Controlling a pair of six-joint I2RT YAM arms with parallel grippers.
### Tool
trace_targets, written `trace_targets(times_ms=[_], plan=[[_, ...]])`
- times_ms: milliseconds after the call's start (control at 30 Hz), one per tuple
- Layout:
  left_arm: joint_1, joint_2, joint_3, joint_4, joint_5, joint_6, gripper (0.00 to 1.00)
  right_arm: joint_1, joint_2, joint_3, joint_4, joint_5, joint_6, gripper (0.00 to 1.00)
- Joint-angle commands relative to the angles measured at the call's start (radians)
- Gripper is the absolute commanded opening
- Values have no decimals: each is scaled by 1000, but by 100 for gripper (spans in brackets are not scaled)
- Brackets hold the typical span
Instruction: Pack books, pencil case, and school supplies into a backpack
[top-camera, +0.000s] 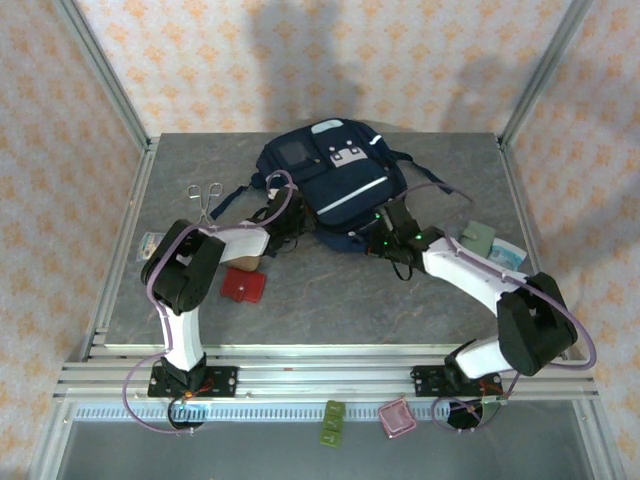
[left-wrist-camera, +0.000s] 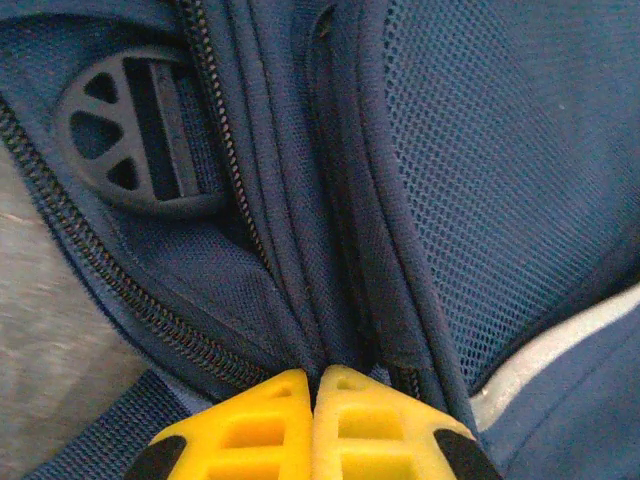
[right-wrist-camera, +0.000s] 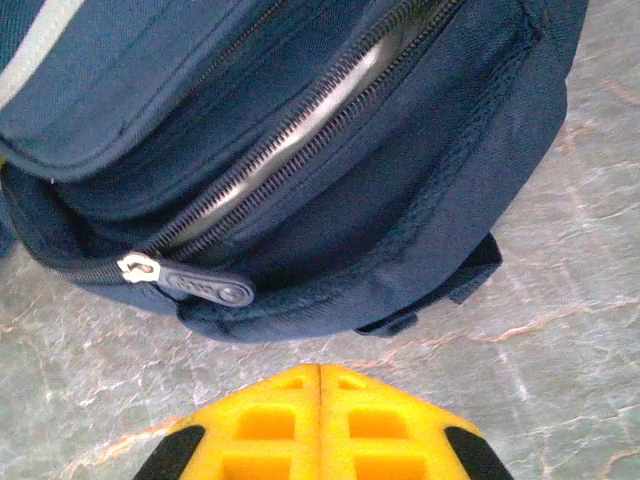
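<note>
The navy backpack (top-camera: 330, 180) lies flat at the back middle of the table. My left gripper (top-camera: 283, 222) is at its lower left side, where the yellow fingertips (left-wrist-camera: 315, 375) are shut, pinching a fold of blue backpack fabric (left-wrist-camera: 340, 250) beside a black strap buckle (left-wrist-camera: 140, 130). My right gripper (top-camera: 383, 238) is shut on nothing. It hovers over the table just short of the backpack's (right-wrist-camera: 330, 200) end, near the zipper pull (right-wrist-camera: 195, 283) of a partly open zip. The red square school supplies item (top-camera: 243, 286) lies by my left arm. A small tan-brown pencil case (top-camera: 245, 262) peeks out beside it. The books are out of view.
Scissors (top-camera: 205, 195) lie left of the backpack. A green item (top-camera: 478, 238) and a pale blue one (top-camera: 505, 255) sit at the right, by my right arm. A small item (top-camera: 150, 243) rests at the left edge. Metal frame posts stand at the back corners.
</note>
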Motion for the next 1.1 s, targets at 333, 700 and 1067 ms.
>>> trace_targets(times_ms=[333,700,1067], plan=[[2,-162,-74,-47,-95,-6,53,37,22,18,101,-50,0,10],[-125,-118,-142,82,-49,-233,73,36,55,31,149,-72,6,35],[-118,-7,-59,51,-110,-222,17,23,117,68,210,-55,-81,42]])
